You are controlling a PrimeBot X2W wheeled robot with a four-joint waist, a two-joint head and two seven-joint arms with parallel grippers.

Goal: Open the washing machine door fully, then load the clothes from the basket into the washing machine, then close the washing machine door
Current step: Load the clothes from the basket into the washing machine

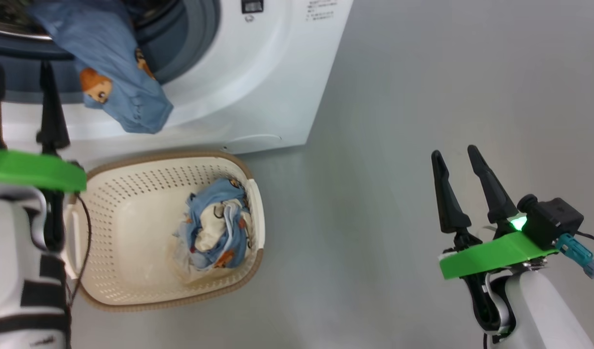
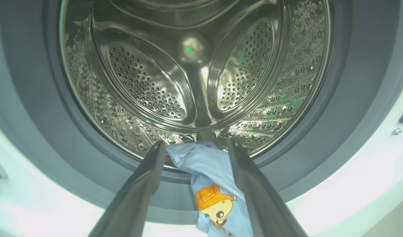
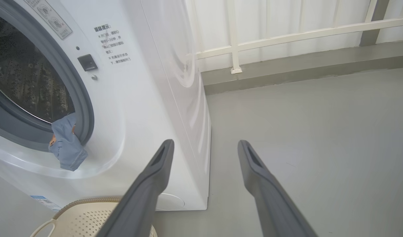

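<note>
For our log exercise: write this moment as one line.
blue garment: hanging from washer mouth | basket: clothes inside | left gripper: open, at drum | right gripper: open

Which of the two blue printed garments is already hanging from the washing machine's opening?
The blue piece draped over the grey rubber ring, its tail dangling outside. The other garment lies bundled with cream fabric in the basket.

A: What colour is the washing machine?
B: White, with a grey-blue rubber ring and a shiny steel drum dotted with holes.
A: And the clothes?
B: Light blue, printed with orange-brown cartoon figures, with some cream-white parts.
A: The basket?
B: Cream-white, perforated, with a brown woven-look rim. The floor is plain grey.
</note>
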